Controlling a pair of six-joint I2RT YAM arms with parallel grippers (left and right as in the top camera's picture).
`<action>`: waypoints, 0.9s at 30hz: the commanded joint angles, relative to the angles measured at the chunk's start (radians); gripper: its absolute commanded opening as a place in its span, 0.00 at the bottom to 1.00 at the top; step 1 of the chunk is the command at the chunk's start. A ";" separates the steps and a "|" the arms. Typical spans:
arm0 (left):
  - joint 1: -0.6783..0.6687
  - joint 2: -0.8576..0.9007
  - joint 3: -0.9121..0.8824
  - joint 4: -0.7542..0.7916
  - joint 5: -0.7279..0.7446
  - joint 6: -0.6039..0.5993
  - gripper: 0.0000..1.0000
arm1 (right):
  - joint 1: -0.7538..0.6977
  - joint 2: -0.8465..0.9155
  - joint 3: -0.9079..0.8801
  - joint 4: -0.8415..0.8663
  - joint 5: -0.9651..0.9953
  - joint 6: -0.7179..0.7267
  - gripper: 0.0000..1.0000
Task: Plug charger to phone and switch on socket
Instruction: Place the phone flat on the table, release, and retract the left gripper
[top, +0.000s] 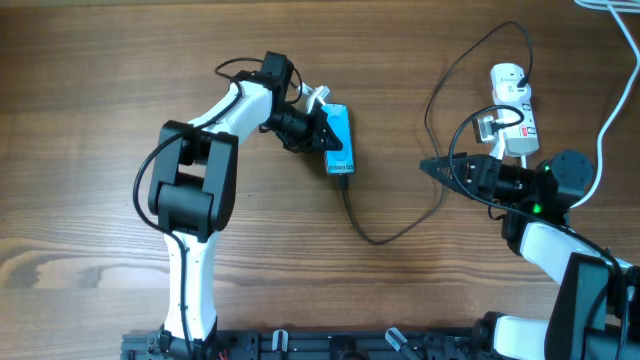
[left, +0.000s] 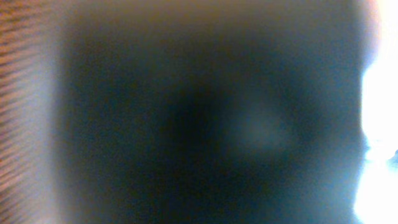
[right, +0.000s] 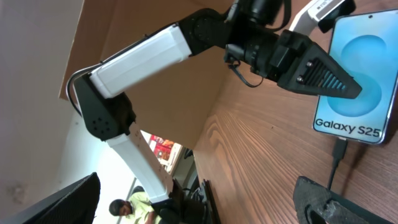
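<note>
The phone (top: 343, 128) is held tilted above the table by my left gripper, turquoise with "Galaxy S25" at its lower edge (right: 362, 74). The charger's thin black cable (top: 380, 238) runs from the phone's lower edge in a loop to the white socket (top: 513, 100). Its plug tip (right: 339, 148) sits in the phone's port. My left gripper (top: 328, 132) looks shut, and its black fingers grip the phone's edge. The left wrist view is a dark blur. My right gripper (top: 432, 167) is open and empty above the table, left of the socket and pointing at the phone.
The socket's thick white lead (top: 605, 120) runs up the right edge. The black cable arcs over the table between the phone and the socket. In the right wrist view a person (right: 134, 205) sits beyond the table's edge.
</note>
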 joint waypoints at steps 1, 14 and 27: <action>0.003 0.061 0.002 0.007 -0.020 -0.002 0.04 | 0.001 0.002 -0.006 0.004 -0.063 -0.024 1.00; 0.003 0.063 0.002 -0.020 -0.187 -0.003 0.25 | 0.001 0.003 -0.006 0.004 -0.063 -0.028 1.00; 0.029 0.004 0.005 -0.214 -0.312 -0.100 0.48 | 0.001 0.002 -0.006 0.005 -0.063 -0.051 1.00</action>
